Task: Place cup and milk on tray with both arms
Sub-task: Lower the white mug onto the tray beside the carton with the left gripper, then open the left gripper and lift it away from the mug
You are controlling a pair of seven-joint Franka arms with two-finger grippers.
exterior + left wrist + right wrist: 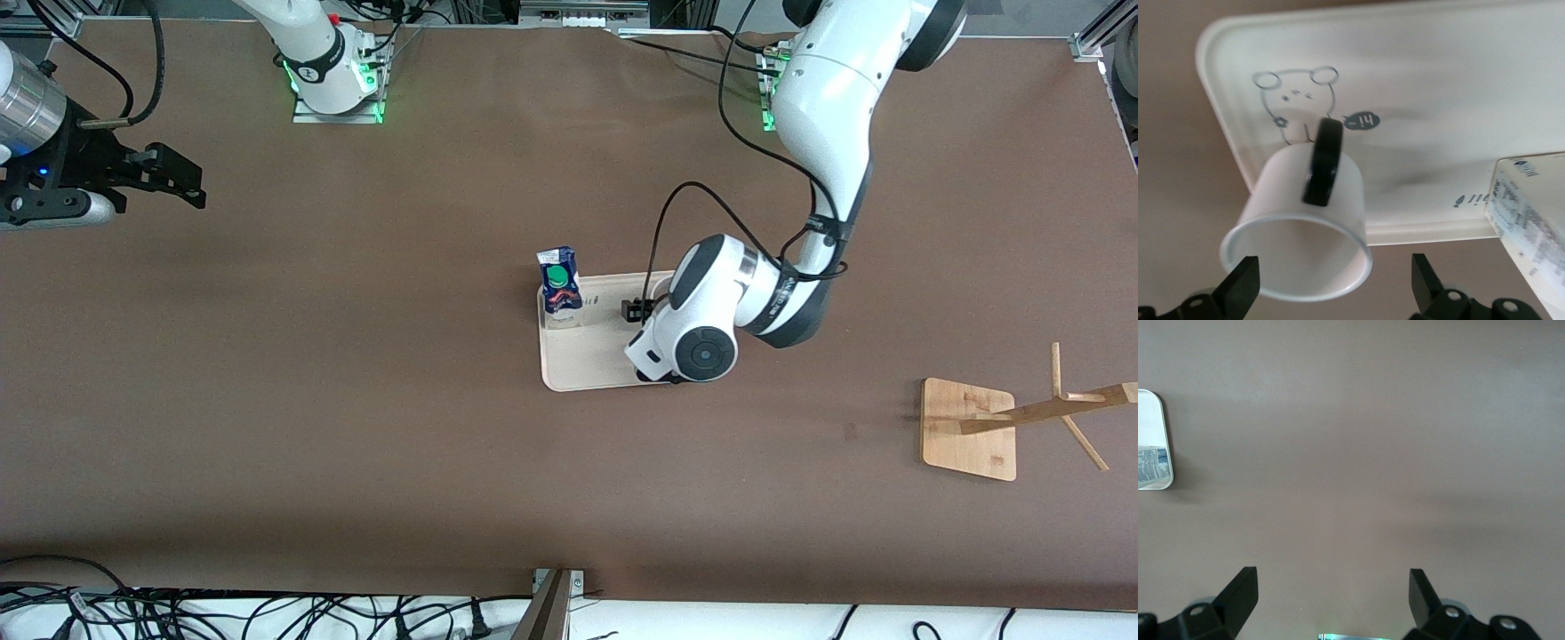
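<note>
surface (pixel 356 400) – brown | tray (pixel 1458 60) – cream, bear sketch, script unreadable, under left pincer (pixel 1335 287) | milk (pixel 560 283) – blue carton, green cap, on tray beside left pincer | cup (pixel 1301 220) – white, black handle, on tray just beyond its wide-open fingers, unheld | right pincer (pixel 1331 600) – open, empty, waiting over bare surface

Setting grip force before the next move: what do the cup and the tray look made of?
The cup looks like glazed white ceramic: smooth rim, soft sheen, black loop handle. The tray seems matte cream plastic, possibly melamine: moulded raised rim, printed drawing. Neither is certain from looks alone.
</note>
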